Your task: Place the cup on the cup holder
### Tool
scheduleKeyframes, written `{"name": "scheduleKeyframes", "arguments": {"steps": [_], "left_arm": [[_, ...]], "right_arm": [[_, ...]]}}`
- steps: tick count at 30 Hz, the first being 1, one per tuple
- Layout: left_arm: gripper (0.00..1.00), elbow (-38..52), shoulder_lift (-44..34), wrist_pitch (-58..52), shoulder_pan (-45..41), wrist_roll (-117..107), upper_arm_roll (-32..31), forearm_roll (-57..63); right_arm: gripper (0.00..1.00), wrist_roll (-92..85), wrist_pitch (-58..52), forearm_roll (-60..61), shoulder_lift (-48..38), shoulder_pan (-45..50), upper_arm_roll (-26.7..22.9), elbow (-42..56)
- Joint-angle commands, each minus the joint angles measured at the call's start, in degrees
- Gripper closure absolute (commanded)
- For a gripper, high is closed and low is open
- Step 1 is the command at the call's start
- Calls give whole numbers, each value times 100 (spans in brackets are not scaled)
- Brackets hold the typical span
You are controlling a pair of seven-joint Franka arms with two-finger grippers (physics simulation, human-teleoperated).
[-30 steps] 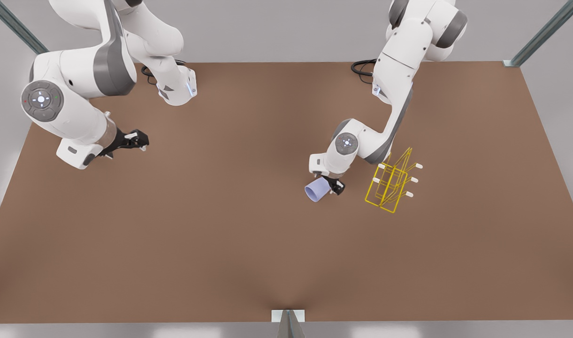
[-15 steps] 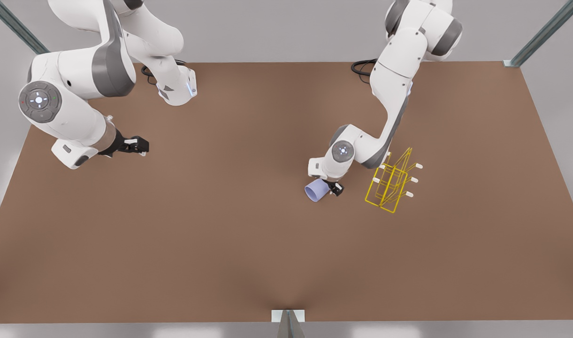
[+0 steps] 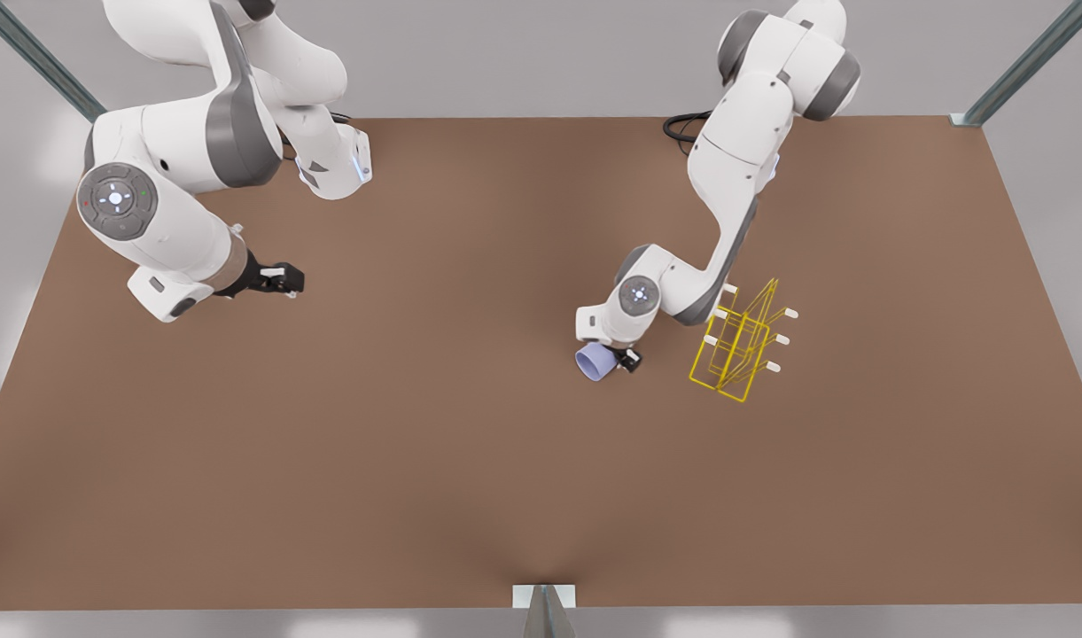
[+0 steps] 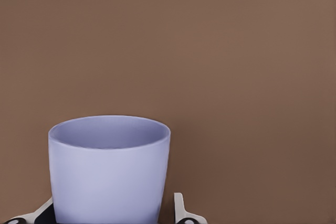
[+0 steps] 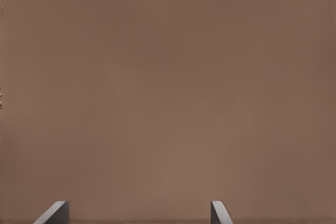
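Note:
The pale lavender-blue cup (image 3: 594, 363) (image 4: 109, 171) is between the open fingers of my left gripper (image 3: 615, 361) (image 4: 107, 214), not yet gripped; one fingertip (image 4: 180, 208) shows beside the cup's wall. The cup is tilted, its open mouth facing away from the wrist. The yellow wire cup holder (image 3: 734, 353) with white-capped prongs stands on the brown table just toward the front view's right of the cup, a short gap apart. Far off at the front view's left, my right gripper (image 3: 290, 282) (image 5: 137, 214) waits open above bare table.
The brown table (image 3: 470, 461) stretches wide around both arms. Black cables (image 3: 682, 131) lie at the arm bases at the back edge. Metal frame posts (image 3: 1028, 66) stand at the back corners, and a small bracket (image 3: 544, 598) sits at the front edge.
My left arm has moved slightly toward the front view's left; the cup has stayed in place. My right arm has swung a little toward the front view's right.

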Motion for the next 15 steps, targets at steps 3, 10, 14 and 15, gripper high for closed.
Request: {"name": "scheduleKeyframes", "arguments": {"steps": [3, 10, 14, 15], "left_arm": [[10, 3, 72, 118, -9, -258, 1, -44], [10, 3, 151, 118, 17, -258, 1, -44], [18, 12, 133, 118, 17, -276, 1, -53], [18, 12, 124, 109, 8, -276, 1, -53]], "right_arm": [[0, 370, 3, -9, -6, -2, 3, 3], [0, 370, 3, 0, -6, -2, 3, 3], [0, 379, 3, -9, 11, 113, 3, -6], [0, 379, 3, -9, 20, 113, 3, -6]]}}
